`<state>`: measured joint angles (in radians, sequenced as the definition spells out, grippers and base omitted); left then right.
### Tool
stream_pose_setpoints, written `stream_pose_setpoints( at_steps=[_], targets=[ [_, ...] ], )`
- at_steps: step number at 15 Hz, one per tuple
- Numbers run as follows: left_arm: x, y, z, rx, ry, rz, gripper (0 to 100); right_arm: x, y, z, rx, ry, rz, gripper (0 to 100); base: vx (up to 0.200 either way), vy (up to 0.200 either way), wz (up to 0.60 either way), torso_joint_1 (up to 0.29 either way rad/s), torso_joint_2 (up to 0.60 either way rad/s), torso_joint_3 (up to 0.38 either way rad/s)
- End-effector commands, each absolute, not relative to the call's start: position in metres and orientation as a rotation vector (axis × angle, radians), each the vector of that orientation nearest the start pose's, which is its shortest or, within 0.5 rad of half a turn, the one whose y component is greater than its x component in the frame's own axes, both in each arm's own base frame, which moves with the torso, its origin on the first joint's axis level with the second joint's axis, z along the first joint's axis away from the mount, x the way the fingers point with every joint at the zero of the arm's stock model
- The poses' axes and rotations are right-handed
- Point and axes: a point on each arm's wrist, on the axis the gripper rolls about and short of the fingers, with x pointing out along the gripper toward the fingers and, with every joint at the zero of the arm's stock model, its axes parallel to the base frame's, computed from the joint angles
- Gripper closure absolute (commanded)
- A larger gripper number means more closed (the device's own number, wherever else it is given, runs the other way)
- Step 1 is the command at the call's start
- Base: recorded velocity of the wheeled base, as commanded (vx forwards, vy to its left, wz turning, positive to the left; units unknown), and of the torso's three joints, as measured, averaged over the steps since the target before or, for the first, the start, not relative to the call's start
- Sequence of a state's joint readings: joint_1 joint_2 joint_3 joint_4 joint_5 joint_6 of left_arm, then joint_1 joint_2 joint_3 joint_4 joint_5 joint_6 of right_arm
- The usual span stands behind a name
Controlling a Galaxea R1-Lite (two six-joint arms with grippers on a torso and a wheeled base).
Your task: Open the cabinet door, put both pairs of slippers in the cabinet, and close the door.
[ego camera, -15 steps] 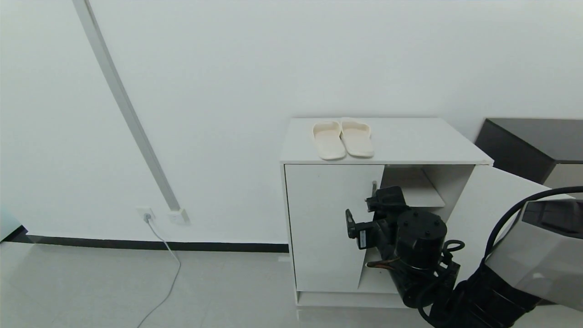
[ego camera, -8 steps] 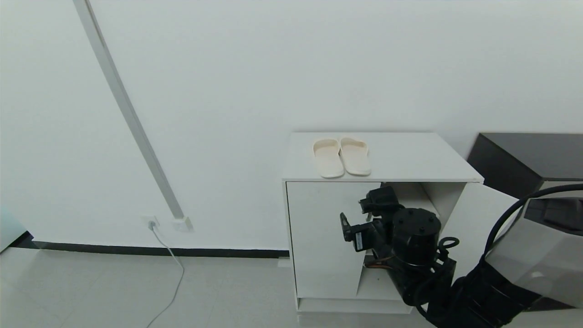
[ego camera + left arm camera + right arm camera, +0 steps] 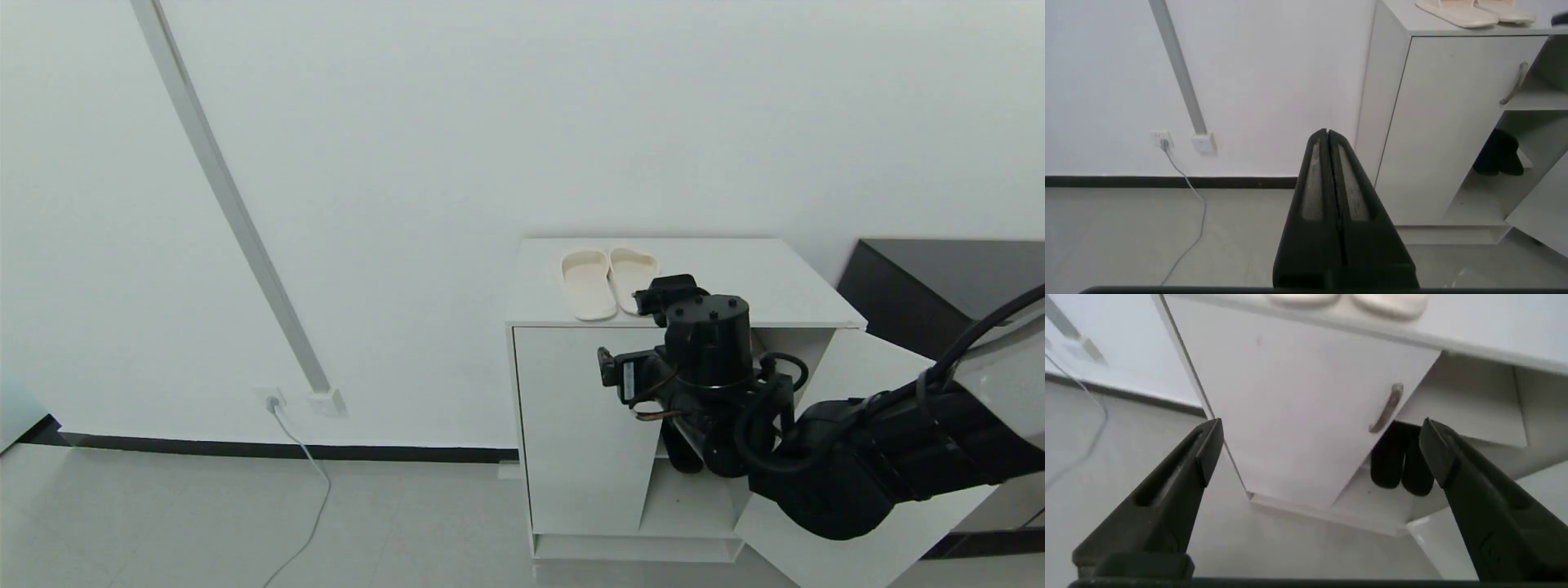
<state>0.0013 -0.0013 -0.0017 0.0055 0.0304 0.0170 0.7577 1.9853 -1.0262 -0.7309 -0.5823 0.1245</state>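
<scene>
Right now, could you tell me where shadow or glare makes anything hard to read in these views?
Head view: even light, no strong glare; the cream slippers barely cast a shadow on the cabinet top. Right wrist view: the dark slippers sit in the shaded lower compartment, a dim shape. Left wrist view: there they merge into one dark blot.

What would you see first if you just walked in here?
A cream pair of slippers lies on top of the white cabinet, with the right gripper wide open in front of it. Its right door stands open, and a black pair sits inside, low down.
</scene>
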Motion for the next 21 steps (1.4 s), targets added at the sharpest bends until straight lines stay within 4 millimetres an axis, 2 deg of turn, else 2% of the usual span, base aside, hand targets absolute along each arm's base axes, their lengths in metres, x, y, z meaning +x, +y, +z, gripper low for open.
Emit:
stream_pose_setpoints(
  at_steps=[1,3,14,18,21],
  targets=[
    [-0.023,0.001,0.075,0.017,0.005,0.032,100,0.287,0.250,0.164,0.015,0.152,0.154,0,0.000,0.000,0.00,0.000,0.00,0.000],
    [-0.023,0.001,0.075,0.017,0.005,0.032,100,0.292,0.250,0.159,0.025,0.131,0.144,0,0.000,0.000,0.00,0.000,0.00,0.000],
    [-0.023,0.001,0.075,0.017,0.005,0.032,100,0.299,0.251,0.144,0.004,0.155,0.133,0,0.200,0.000,0.00,0.005,0.00,0.003],
    [-0.023,0.001,0.075,0.017,0.005,0.031,100,0.310,0.252,0.130,-0.010,0.177,0.127,0,0.200,0.000,0.00,0.005,0.00,0.002],
    [-0.023,0.001,0.075,0.017,0.005,0.031,100,0.318,0.252,0.130,-0.003,0.177,0.138,0,0.133,0.000,0.00,0.000,0.00,0.002]
  ],
)
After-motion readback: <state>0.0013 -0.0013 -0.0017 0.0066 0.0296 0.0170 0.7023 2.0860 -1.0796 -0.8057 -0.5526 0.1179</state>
